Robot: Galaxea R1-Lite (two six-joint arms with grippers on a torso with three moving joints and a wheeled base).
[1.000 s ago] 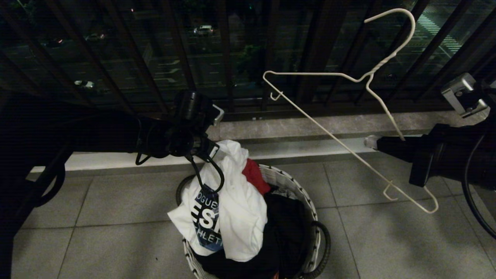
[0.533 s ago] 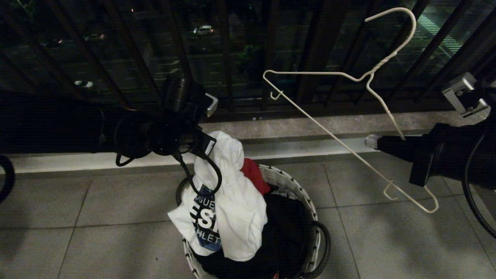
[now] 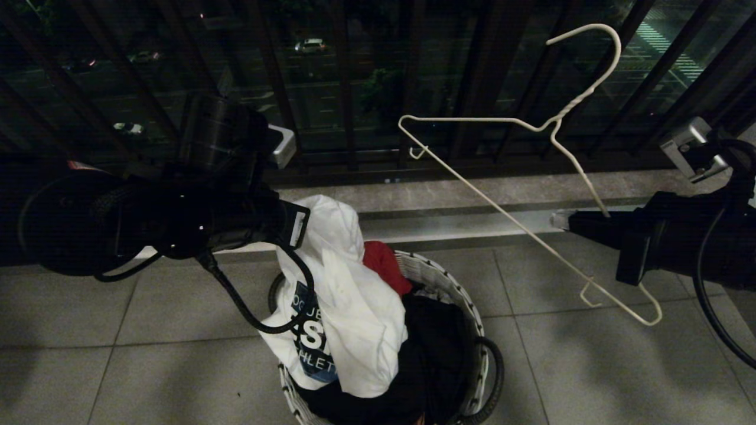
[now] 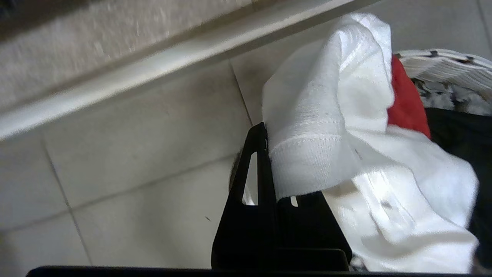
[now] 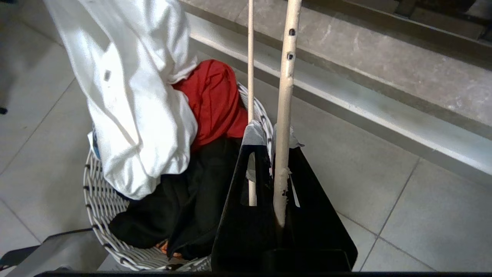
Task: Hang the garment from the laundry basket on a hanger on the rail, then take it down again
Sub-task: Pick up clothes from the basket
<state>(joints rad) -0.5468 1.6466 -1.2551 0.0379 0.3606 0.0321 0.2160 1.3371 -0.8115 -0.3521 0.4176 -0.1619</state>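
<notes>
The garment (image 3: pixel 354 319), a white T-shirt with a blue-and-black logo, hangs half out of the laundry basket (image 3: pixel 437 274). Its top fold is pulled up toward the left. My left gripper (image 3: pixel 298 224) is shut on a hemmed edge of the garment (image 4: pixel 326 115), just above the basket's left side. In the left wrist view the cloth covers one finger of the left gripper (image 4: pixel 269 154). My right gripper (image 3: pixel 561 218) is at the right, shut on one arm of the cream wire hanger (image 3: pixel 472 119), which it holds tilted in the air. The hanger (image 5: pixel 286 77) passes between the right gripper (image 5: pixel 269 132) fingers. The rail is out of view.
A red cloth (image 3: pixel 384 265) and a black garment (image 3: pixel 437 342) lie in the basket (image 5: pixel 103 192). Dark balcony railing bars (image 3: pixel 342 88) and a stone kerb (image 3: pixel 472 192) run behind it. Grey floor tiles (image 3: pixel 590 366) surround it.
My left arm has drawn up and to the left with the garment's top fold in its jaws, so the cloth stands a little higher. The hanger has shifted slightly left.
</notes>
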